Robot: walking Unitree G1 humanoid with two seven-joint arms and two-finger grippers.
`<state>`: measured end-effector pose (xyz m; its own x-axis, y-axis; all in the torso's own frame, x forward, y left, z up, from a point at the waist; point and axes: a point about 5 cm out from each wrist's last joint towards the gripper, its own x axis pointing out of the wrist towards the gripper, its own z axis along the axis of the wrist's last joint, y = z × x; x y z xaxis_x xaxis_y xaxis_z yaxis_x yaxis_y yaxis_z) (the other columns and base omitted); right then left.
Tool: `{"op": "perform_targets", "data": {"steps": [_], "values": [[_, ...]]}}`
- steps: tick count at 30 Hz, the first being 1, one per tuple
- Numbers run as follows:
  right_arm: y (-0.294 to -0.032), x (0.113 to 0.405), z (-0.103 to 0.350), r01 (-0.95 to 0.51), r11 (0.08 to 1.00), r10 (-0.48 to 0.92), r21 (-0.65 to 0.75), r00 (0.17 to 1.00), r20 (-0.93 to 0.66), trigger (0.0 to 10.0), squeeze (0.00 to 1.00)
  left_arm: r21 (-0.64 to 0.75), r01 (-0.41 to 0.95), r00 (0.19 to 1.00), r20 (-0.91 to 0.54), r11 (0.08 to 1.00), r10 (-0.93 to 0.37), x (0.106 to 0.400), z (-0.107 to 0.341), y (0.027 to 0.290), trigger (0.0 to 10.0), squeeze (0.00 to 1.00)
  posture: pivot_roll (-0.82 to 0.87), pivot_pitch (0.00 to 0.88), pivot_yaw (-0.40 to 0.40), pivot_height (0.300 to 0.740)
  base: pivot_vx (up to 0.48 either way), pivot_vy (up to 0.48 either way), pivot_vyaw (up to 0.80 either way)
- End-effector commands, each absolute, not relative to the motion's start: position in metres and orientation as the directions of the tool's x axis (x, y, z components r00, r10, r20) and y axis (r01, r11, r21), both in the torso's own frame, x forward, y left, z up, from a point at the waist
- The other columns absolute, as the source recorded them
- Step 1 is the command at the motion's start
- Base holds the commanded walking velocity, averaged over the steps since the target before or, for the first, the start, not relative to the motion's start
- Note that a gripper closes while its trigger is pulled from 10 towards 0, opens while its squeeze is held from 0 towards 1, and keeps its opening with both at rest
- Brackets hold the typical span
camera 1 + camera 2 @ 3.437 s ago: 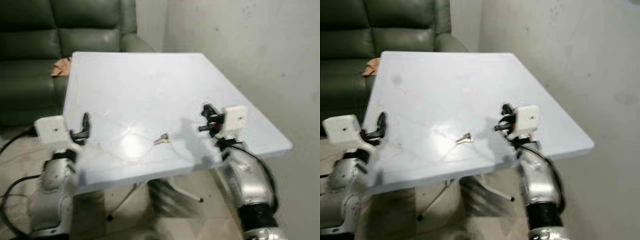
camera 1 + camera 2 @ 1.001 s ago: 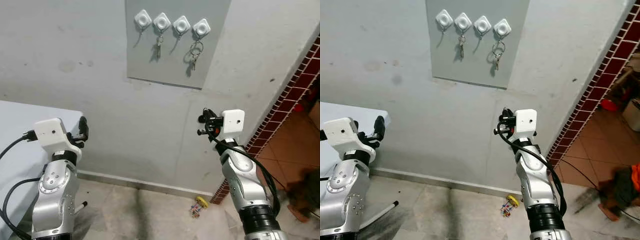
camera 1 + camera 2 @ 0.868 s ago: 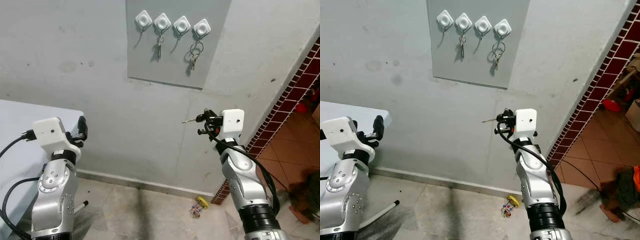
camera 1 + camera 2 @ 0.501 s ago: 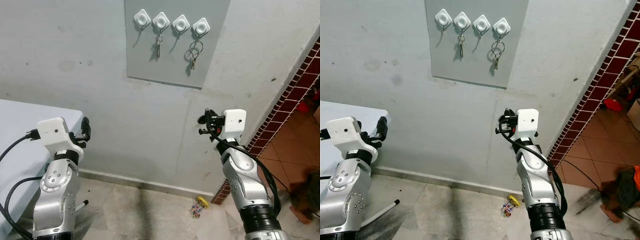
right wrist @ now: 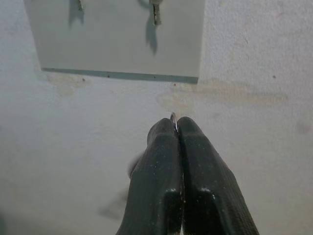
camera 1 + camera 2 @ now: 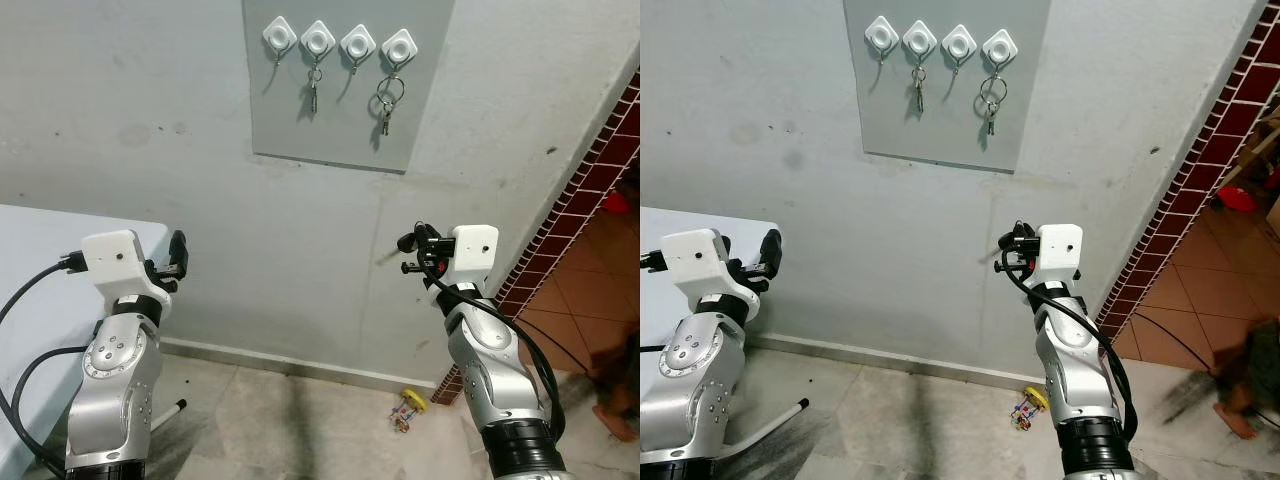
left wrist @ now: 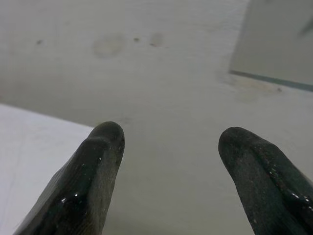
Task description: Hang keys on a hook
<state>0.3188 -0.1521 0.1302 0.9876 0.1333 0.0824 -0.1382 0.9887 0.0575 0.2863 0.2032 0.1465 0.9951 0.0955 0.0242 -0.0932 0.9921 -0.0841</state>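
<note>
A grey panel (image 6: 345, 110) on the wall carries a row of white hooks. A key (image 6: 313, 92) hangs from the second hook (image 6: 317, 38), and a ringed key bunch (image 6: 385, 100) hangs from the rightmost hook (image 6: 399, 45). The first hook (image 6: 277, 33) and third hook (image 6: 357, 42) are bare. My right gripper (image 6: 408, 253) is held up below the panel, shut on a key ring (image 5: 173, 117) whose metal edge shows at its fingertips (image 5: 166, 132). My left gripper (image 6: 178, 255) is raised at the left, open, with nothing between its fingers (image 7: 100, 147).
The white table (image 6: 30, 260) reaches in from the left behind my left arm. A red brick wall edge (image 6: 590, 180) borders a tiled floor on the right. A small yellow toy (image 6: 408, 408) lies on the floor at the wall's foot.
The view has swung from the table, where the key lay, to the wall with the hooks. Over the last second the right gripper sank slightly and the key swung at its tips.
</note>
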Motion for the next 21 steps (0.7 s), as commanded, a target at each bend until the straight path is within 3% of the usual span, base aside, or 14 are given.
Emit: {"op": "perform_targets", "data": {"steps": [1, 21], "values": [[-0.1572, 0.3177, 0.1354, -0.123, 0.990, 0.116, 0.063, 0.988, 0.105, 10.0, 0.00, -0.057, -0.056, 0.997, 0.042, 0.997, 0.058, 0.2899, 0.1517, 0.1981, 10.0, 0.00, -0.09, 0.000, 0.015, 0.740, 0.304, 0.000, 0.00], [-0.1535, 0.3152, 0.1352, -0.133, 0.989, 0.125, 0.068, 0.987, 0.104, 10.0, 0.00, -0.060, -0.051, 0.998, 0.045, 0.997, 0.053, 0.2881, 0.1519, 0.1987, 10.0, 0.00, -0.08, 0.000, 0.013, 0.740, 0.408, 0.000, 0.00]]}}
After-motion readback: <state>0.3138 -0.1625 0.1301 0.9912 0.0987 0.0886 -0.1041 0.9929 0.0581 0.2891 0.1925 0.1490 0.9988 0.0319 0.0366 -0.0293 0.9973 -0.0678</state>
